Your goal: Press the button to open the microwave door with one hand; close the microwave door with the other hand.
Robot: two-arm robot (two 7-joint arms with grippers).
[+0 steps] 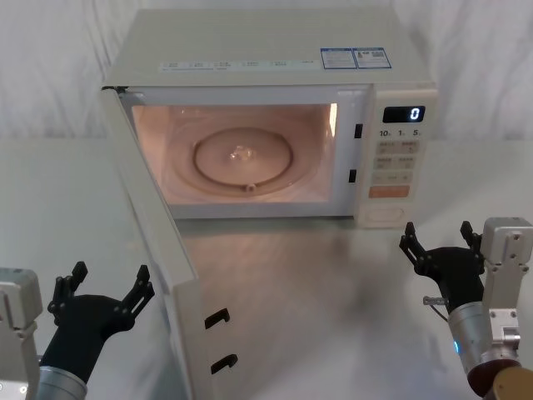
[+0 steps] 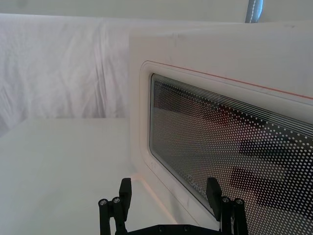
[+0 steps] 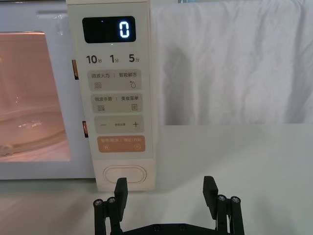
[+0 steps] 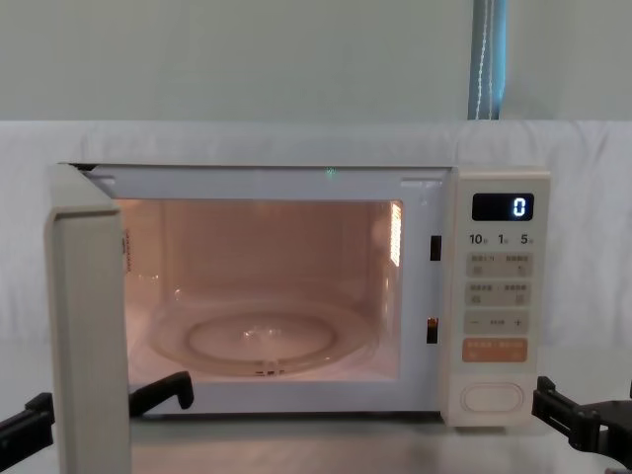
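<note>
The microwave door (image 1: 158, 250) stands wide open, swung out toward my left, and the lit cavity with its glass turntable (image 1: 241, 158) is exposed. My left gripper (image 1: 111, 275) is open, low at the front left, just outside the door's outer face. In the left wrist view the dotted door window (image 2: 220, 147) is close ahead of that gripper (image 2: 168, 188). The cream oval button (image 1: 386, 214) sits at the bottom of the control panel. My right gripper (image 1: 437, 237) is open, a short way in front of the button (image 3: 126, 174) and slightly to its right, not touching it.
The microwave (image 1: 266, 50) sits at the back of a pale table (image 1: 333, 300), with a white cloth backdrop (image 3: 234, 63) behind it. The display (image 1: 403, 114) reads 0. An orange key (image 3: 121, 143) lies just above the button. Bare table spreads in front of the cavity.
</note>
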